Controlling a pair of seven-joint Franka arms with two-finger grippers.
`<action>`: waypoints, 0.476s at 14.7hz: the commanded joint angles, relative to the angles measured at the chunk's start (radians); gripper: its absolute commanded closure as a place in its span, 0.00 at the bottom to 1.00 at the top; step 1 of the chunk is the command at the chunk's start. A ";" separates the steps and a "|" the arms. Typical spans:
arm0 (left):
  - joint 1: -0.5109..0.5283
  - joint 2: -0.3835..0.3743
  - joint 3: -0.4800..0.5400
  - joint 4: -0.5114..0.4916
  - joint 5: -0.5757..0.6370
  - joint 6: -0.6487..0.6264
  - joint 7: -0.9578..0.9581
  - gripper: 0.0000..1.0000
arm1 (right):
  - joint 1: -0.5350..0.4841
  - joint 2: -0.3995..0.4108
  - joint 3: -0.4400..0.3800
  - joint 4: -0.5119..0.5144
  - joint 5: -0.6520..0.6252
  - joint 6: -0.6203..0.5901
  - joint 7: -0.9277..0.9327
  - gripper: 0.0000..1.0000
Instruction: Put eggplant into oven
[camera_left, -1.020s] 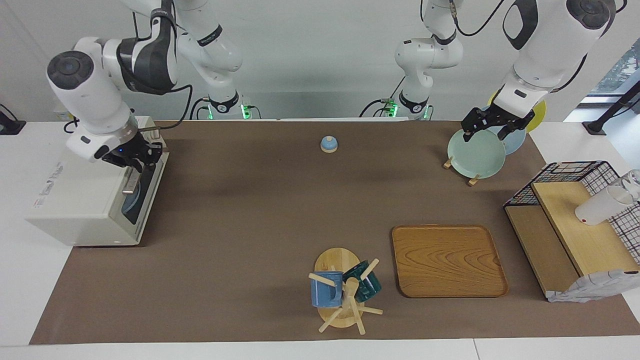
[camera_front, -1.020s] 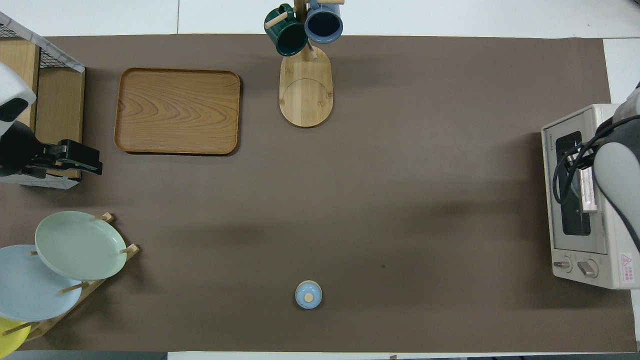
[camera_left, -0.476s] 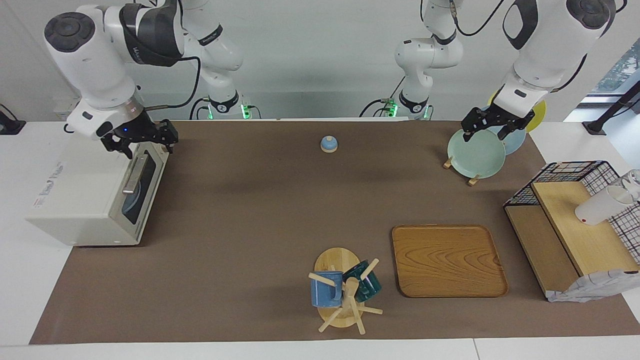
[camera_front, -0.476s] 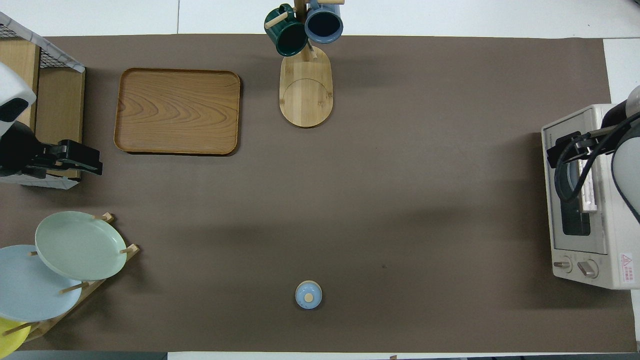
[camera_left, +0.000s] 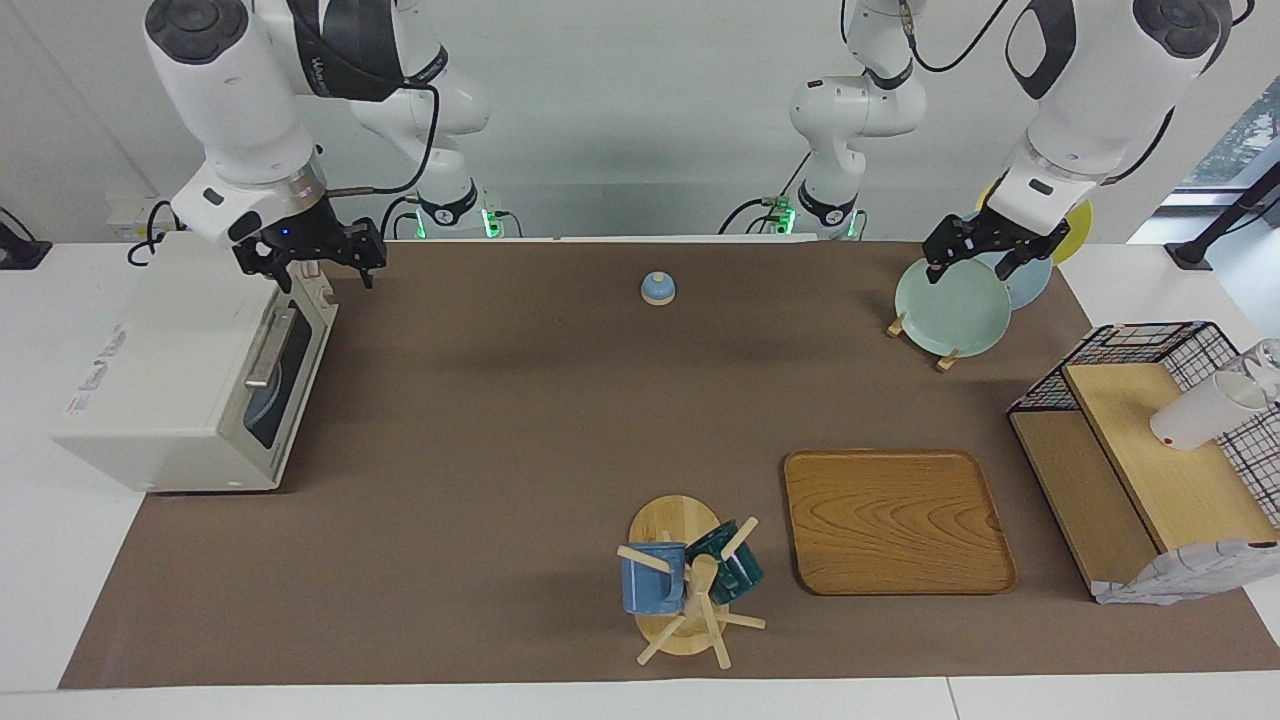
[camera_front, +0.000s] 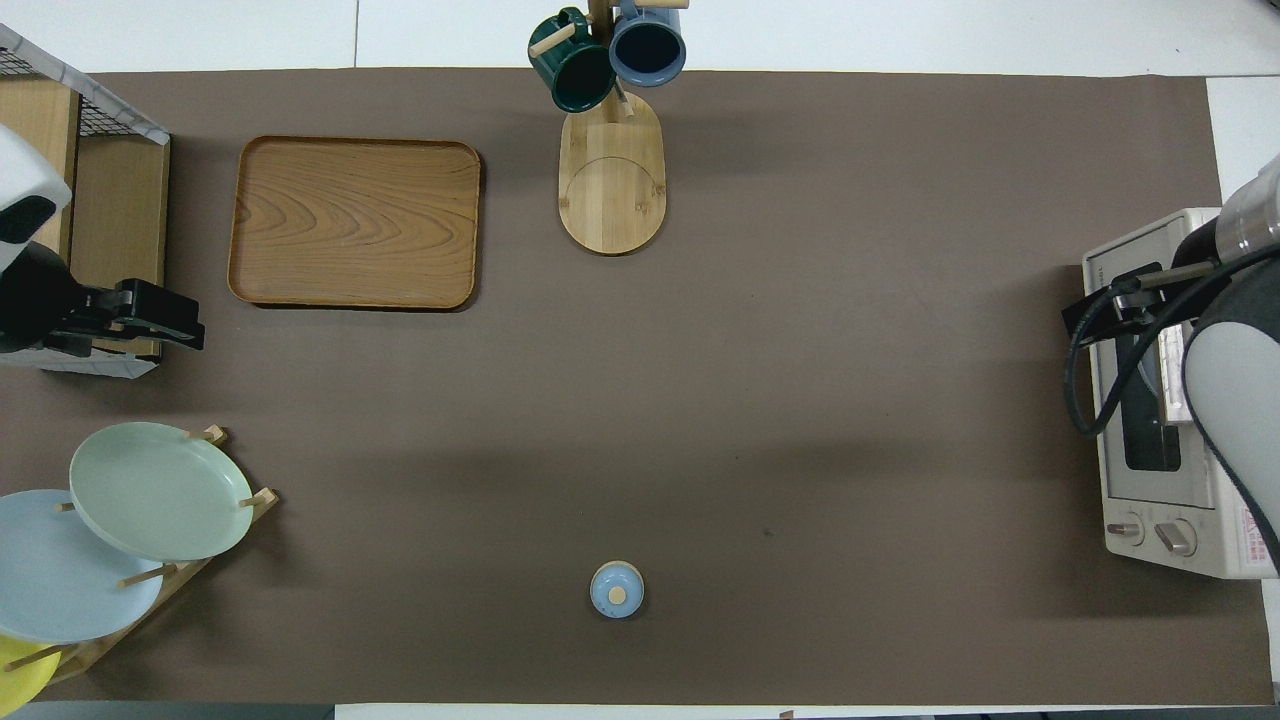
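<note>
**Right gripper released from oven door; door shut**

The right gripper (camera_left: 318, 262) hangs high in front of the oven's door, its jaws spread wide and carrying nothing. One second ago it sat low against the oven's silver bar handle (camera_left: 267, 348), partly closed. Since then it has opened fully, lifted clear and drawn away toward the desk's middle. In the overhead view the right gripper (camera_front: 1100, 312) shows at the oven's front edge.

The oven (camera_left: 170, 380) stands at the right arm's end of the desk (camera_left: 500, 420). Its glass-windowed door is up against the body, with the handle free of any contact. A rounded bluish shape shows through the window; what it is cannot be told.

The eggplant appears nowhere on the desk in either view. Judged from the closed door and the empty gripper, it most likely lies inside the oven, though the window does not confirm this. On that reading the task is at or near completion, with the right arm only needing to retreat.

The left gripper (camera_left: 985, 256) waits, jaws wide and empty, beside the wooden shelf at the left arm's end of the desk.
</note>
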 joint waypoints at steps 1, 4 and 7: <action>0.006 -0.011 -0.003 -0.006 0.019 -0.002 0.006 0.00 | 0.057 -0.048 -0.068 -0.059 0.037 0.000 0.012 0.00; 0.006 -0.011 -0.005 -0.006 0.019 -0.002 0.006 0.00 | 0.081 -0.048 -0.095 -0.063 0.032 0.026 0.009 0.00; 0.006 -0.012 -0.003 -0.006 0.019 -0.002 0.006 0.00 | 0.097 -0.051 -0.117 -0.066 0.028 0.045 0.009 0.00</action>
